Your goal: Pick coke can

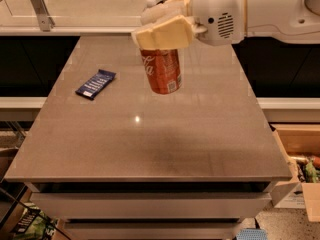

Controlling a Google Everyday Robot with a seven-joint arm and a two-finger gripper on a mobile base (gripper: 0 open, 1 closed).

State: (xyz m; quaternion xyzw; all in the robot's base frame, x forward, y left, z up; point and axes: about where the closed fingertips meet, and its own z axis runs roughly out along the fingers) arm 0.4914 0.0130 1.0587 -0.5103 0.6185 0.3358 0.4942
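Now, end effector (161,25) clamped on coke can (163,73) top, can tilted above table (150,154).

One camera, high, looks down across the table (150,149) — the gripper (162,23) close, upper centre.

There is one gripper (150,26), up over the one bench (200,134), with two fingers (165,32). One coke can (161,70) hangs clamped between the fingers, clear of the bench. One dark blue packet (96,84) lies below and left of the fingers. One cardboard box (295,139) stands far below and right of them.
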